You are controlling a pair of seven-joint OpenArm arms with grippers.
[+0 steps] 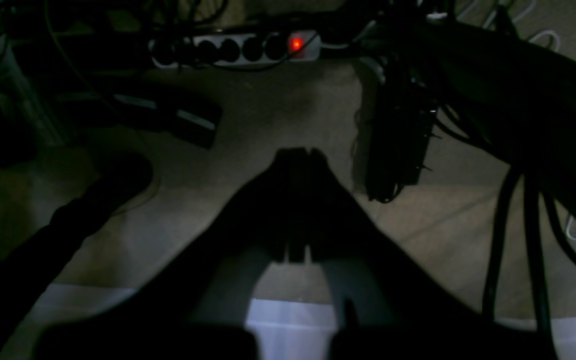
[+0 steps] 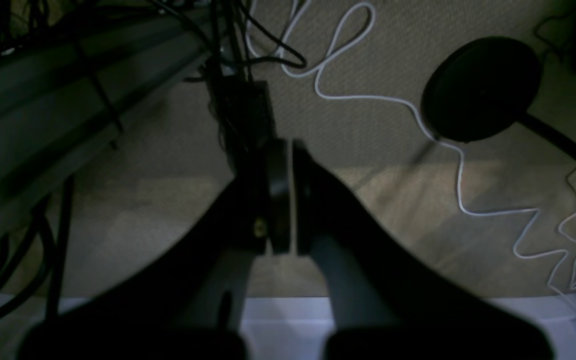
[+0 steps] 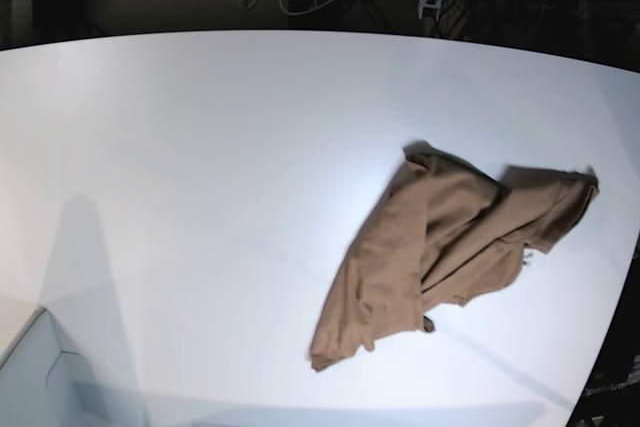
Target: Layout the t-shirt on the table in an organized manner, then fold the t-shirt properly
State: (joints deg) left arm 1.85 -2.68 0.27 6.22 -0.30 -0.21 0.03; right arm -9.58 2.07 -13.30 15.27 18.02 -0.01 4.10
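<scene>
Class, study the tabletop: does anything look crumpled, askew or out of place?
Yes. The t-shirt lies rumpled and folded over itself, skewed diagonally near one edge of the table, not laid flat.

Dim beige carpet floor [image 1: 278, 115] carries a white power strip [image 1: 235, 49] with a red lit switch, a looping white cable [image 2: 368, 95] and a dark round stand base [image 2: 480, 90].

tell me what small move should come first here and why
Probably bring the left hand up over the white table toward the crumpled brown cloth t-shirt. Both hands sit shut below the table edge, holding nothing, and the shirt lies bunched on that arm's side.
</scene>
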